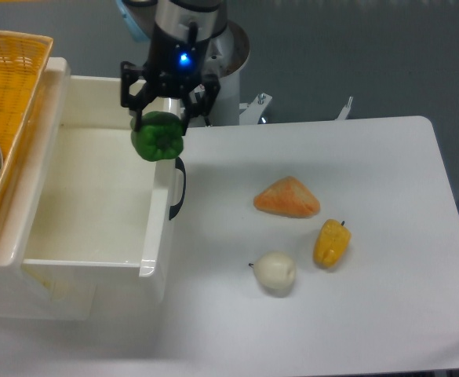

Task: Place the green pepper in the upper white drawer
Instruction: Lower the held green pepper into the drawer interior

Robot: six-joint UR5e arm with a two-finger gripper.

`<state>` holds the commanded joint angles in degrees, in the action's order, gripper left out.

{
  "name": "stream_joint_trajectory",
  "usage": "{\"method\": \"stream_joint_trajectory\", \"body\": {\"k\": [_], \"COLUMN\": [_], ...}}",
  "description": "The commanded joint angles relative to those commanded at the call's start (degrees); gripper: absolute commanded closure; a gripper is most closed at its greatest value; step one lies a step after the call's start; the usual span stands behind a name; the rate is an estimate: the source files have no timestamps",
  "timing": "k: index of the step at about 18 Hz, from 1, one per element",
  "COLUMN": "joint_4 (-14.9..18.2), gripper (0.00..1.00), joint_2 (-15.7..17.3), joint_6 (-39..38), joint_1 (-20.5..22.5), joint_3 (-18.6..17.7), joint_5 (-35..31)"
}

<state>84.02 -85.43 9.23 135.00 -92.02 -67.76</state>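
Pepper (pixel 158 137) — green, glossy, lumpy — hangs in the gripper (pixel 165 110), whose jaws are clamped on its top. It sits in the air over the front wall of the white drawer (pixel 96 192), partly above the inside and partly above the rim, just over the dark curved handle (pixel 180 187). A blue light glows on the gripper body above the fingers.

The drawer stands open at the left of the table (pixel 386 314), its deep white inside bare where visible. To its left, a yellow basket (pixel 9 86) overlaps the drawer's far edge — something small and greenish-yellow shows at its left border, too cut off to name.

On the table to the right, well apart from the drawer, lie an orange wedge (pixel 287 197), a yellow pepper (pixel 331 243) just below and right of it, and a pale round onion-like item (pixel 275 272) near the yellow pepper's left.
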Motion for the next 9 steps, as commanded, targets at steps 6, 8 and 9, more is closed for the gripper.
{"method": "stream_joint_trajectory", "body": {"k": [6,8,9], "joint_4": [0.00,0.00,0.00], "gripper": [0.56,0.56,0.56], "joint_2": [-1.05,-1.58,-2.02], "joint_6": [-0.09,-0.09,-0.09], "joint_1": [-0.61,-1.23,-1.23], "joint_3": [-0.53,-0.62,-0.62], "joint_5": [-0.44,-0.88,-0.88]}}
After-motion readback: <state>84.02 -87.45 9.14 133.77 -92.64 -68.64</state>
